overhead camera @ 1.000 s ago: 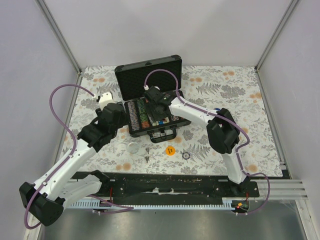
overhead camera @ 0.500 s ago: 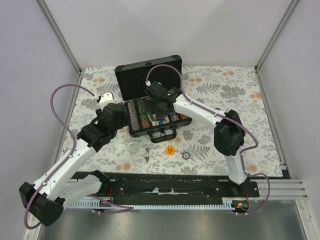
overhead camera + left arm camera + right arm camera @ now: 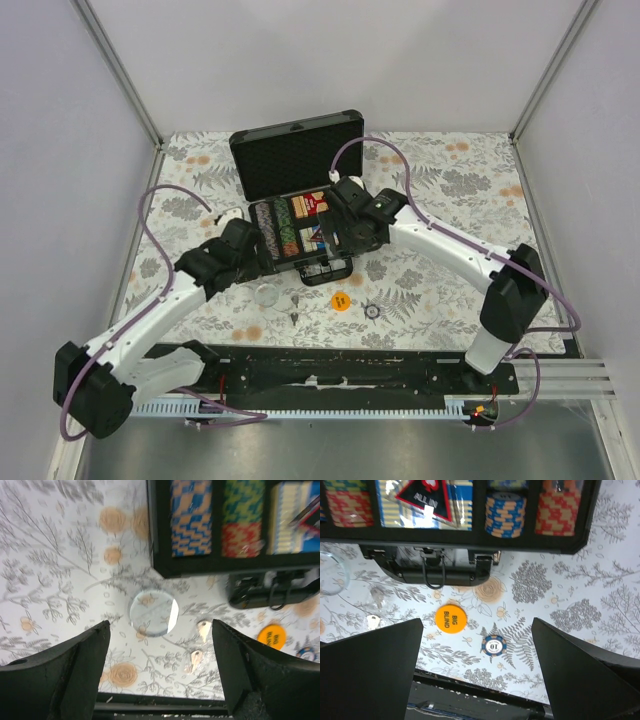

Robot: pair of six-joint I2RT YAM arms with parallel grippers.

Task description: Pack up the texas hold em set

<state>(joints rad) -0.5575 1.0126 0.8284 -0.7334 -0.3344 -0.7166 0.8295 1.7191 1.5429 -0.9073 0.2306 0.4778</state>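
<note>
The black case (image 3: 297,160) lies open, lid propped up at the back, with rows of striped chips (image 3: 283,232) and a red card deck (image 3: 310,203) in its tray. Its handle (image 3: 440,572) faces the arms. An orange "BIG BLIND" button (image 3: 341,300) and a blue "10" chip (image 3: 372,311) lie on the table in front of the case; both show in the right wrist view, button (image 3: 449,617) and chip (image 3: 493,645). My right gripper (image 3: 477,625) is open and empty above them, at the tray's right front corner (image 3: 352,238). My left gripper (image 3: 161,630) is open and empty at the tray's left front corner (image 3: 262,255).
A clear round disc (image 3: 153,613) and two small keys (image 3: 199,645) lie on the floral tablecloth under my left gripper, left of the orange button (image 3: 271,634). The table's black front rail (image 3: 330,370) runs close in front of them. Metal frame posts stand at the back corners.
My right gripper has drawn back to the right, off the middle of the tray, uncovering the red deck. My left gripper has swung toward the case's front left corner.
</note>
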